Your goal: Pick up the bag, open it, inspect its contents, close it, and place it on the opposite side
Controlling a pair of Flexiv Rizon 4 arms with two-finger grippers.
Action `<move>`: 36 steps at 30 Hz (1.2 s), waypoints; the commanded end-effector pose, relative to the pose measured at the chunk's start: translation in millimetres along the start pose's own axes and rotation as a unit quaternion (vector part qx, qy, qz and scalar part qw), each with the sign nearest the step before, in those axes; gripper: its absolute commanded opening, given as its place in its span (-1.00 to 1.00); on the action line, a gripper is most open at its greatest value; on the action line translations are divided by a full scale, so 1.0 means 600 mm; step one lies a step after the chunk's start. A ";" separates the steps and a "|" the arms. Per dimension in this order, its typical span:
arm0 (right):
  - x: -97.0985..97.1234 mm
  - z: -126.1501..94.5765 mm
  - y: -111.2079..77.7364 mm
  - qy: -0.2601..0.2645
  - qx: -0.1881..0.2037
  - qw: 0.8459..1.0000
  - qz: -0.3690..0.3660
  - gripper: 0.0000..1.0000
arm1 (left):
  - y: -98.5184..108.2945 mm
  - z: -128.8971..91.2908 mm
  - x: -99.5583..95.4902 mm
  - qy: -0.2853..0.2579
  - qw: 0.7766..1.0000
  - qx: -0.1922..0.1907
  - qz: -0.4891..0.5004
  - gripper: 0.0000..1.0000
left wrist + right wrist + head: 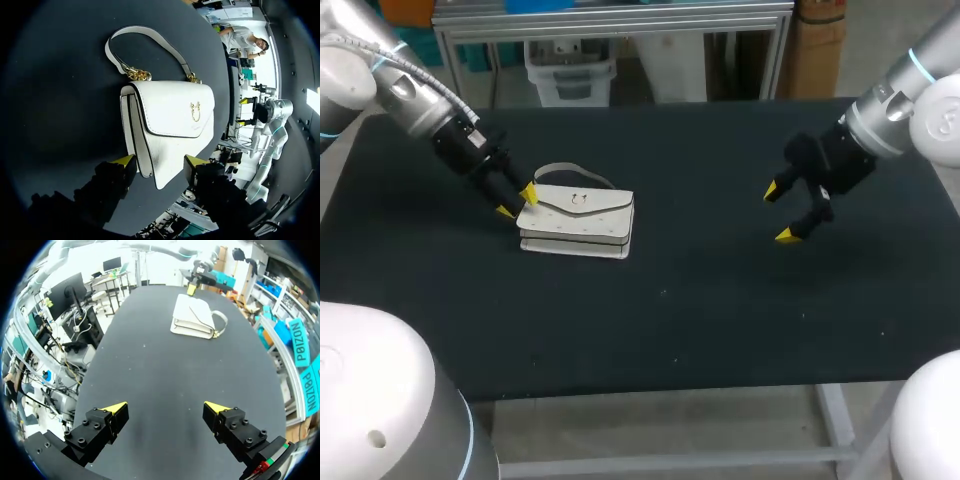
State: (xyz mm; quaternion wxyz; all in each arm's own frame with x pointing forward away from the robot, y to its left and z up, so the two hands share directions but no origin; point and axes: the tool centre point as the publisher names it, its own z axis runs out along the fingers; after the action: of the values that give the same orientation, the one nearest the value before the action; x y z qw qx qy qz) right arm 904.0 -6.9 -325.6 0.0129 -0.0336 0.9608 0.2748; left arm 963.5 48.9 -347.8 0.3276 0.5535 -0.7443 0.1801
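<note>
A white leather handbag (580,215) (170,120) (192,317) with a fold-over flap lies flat on the left part of a black cloth-covered worktop (700,310) (60,100) (165,365). Its flap faces up and is closed. A small gold clasp (579,199) (195,111) sits in the middle of the flap. A short white carrying strap (570,168) (145,37) is joined to the bag by gold chain links (137,75) and arcs out flat on the worktop along the bag's far edge. The left arm comes in from the left and slopes down to the bag's left end. Its left tool (517,201) (160,161) (191,290) has its yellow-tipped fingers spread apart, with one corner of the bag pushed in between them. In the left wrist view both tips stand just beside the bag's edges. In the head view one tip sits at the bag's far corner and the other shows a sliver of dark worktop between it and the bag, so the left tool reads as open around the corner, not clamped on it. The bag rests fully on the worktop. The right arm enters from the right, and its right tool (780,212) (165,407) hangs above the right part of the worktop, well apart from the bag. Its fingers are spread wide with nothing between them. The right wrist view looks along the worktop to the bag lying at the far end.
</note>
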 end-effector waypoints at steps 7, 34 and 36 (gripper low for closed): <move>-0.001 0.000 -0.001 0.001 -0.001 1.000 -0.001 1.00 | 0.002 0.023 -0.001 0.012 0.999 0.033 0.002 -1.00; -0.001 0.000 -0.001 0.001 -0.001 1.000 -0.001 1.00 | -0.009 0.117 0.090 0.063 0.980 0.180 -0.063 -1.00; -0.001 0.000 -0.001 0.001 -0.001 1.000 -0.001 1.00 | -0.015 0.126 0.092 0.070 0.977 0.186 -0.072 -1.00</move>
State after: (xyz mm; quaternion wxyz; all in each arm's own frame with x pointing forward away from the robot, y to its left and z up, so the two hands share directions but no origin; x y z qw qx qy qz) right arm 904.0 -6.9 -325.6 0.0129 -0.0336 0.9608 0.2749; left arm 941.9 -33.9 -358.4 0.3049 0.6295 -0.6484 0.3006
